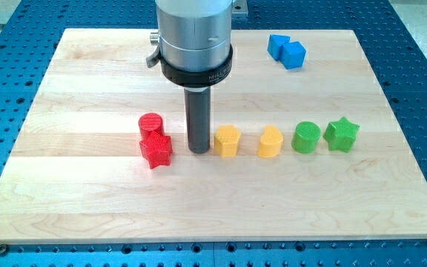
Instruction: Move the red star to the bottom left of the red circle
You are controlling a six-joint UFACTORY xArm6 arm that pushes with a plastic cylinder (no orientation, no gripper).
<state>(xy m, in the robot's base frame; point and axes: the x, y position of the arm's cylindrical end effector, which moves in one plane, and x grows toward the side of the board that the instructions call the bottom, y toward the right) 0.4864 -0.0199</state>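
You have no pincer in view, only my tip [198, 150] on the wooden desk [87, 81], and just to its left the red plastic star [156, 150] touches the red plastic circle [151, 124] from directly below, still needing a leftward nudge.

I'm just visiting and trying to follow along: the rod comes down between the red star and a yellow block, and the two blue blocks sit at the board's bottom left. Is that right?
Not quite. The blue blocks sit at the board's top right, not its bottom left, as the camera view shows. The rest holds: my tip comes down between the red star and a yellow block.
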